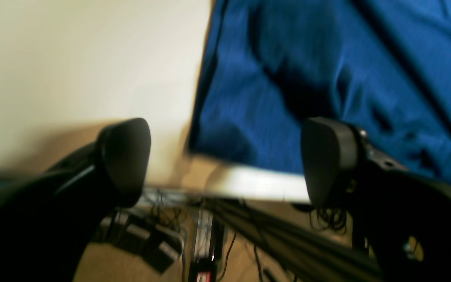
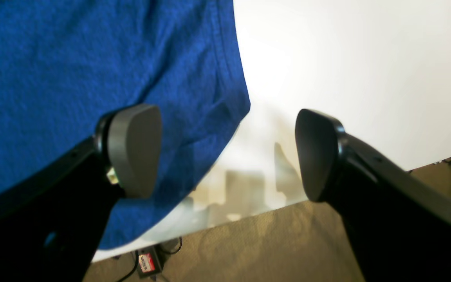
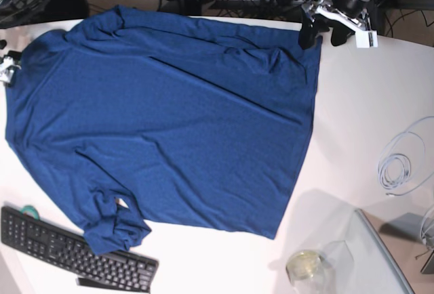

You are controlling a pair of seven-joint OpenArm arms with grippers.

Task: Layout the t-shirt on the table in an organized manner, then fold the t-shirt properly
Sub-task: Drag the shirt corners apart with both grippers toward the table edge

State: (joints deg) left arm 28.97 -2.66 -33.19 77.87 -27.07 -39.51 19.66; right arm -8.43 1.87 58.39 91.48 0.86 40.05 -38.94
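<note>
Shirt: spread flat across the bench, one sleeve bunched near the keyboard.
Left end effector: jaws wide apart, empty, at the shirt's corner by the bench edge.
Right end effector: jaws wide apart, empty, over the shirt's edge; one finger above cloth.

Bright even overhead light, left wrist view blurred, perhaps motion, soft shadows

A black keyboard lies at the bottom left. A white cable sits coiled at the right side. A clear grey tray is in the bottom right corner, and a small round jar stands inside it.
</note>
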